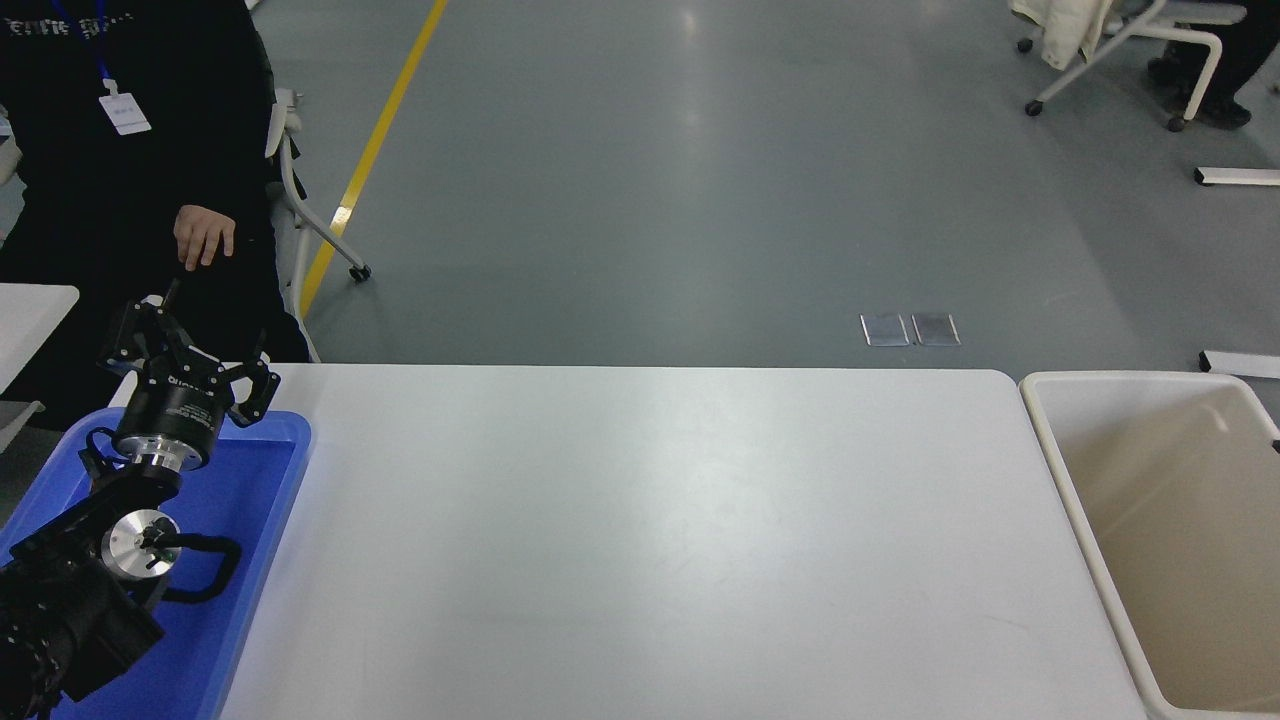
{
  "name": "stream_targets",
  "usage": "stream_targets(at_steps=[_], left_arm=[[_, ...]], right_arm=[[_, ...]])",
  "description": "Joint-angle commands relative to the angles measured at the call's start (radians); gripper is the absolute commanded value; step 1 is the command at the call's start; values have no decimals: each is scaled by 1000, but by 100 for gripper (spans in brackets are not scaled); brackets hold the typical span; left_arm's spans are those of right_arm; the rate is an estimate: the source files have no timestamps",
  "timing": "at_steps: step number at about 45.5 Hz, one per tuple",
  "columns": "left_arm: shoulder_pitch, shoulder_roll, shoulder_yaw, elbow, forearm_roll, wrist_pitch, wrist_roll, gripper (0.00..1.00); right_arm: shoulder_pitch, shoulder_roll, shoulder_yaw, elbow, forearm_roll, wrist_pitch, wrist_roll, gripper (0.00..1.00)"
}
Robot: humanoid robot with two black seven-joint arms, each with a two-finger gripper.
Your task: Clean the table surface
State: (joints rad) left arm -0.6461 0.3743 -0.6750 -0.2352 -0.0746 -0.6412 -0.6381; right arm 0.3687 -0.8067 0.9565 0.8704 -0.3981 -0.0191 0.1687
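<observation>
The white table surface (pixel 660 540) fills the middle of the head view, and nothing lies on it. My left gripper (pixel 190 335) is open and parked over the far end of the blue tray (pixel 255 500) at the lower left. My right arm and gripper are out of view. The cream bin (pixel 1060 470) stands against the table's right end, and the part of its inside that shows holds nothing.
A person in black sits at the far left with a hand (pixel 203 234) resting just beyond my left gripper. A second white table's corner (pixel 30 310) shows at the left edge. Grey floor lies beyond the far edge.
</observation>
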Motion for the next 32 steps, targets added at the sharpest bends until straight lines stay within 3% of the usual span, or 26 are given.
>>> stream_targets(at_steps=[1, 18, 32], left_arm=[[-1, 0, 0, -1, -1, 0, 0, 100], [-1, 0, 0, -1, -1, 0, 0, 100], [-1, 0, 0, 0, 1, 0, 0, 100]], right_arm=[[-71, 44, 104, 188, -13, 11, 5, 100], [-50, 300, 102, 207, -91, 99, 140, 100], [56, 474, 73, 12, -165, 123, 189, 100]])
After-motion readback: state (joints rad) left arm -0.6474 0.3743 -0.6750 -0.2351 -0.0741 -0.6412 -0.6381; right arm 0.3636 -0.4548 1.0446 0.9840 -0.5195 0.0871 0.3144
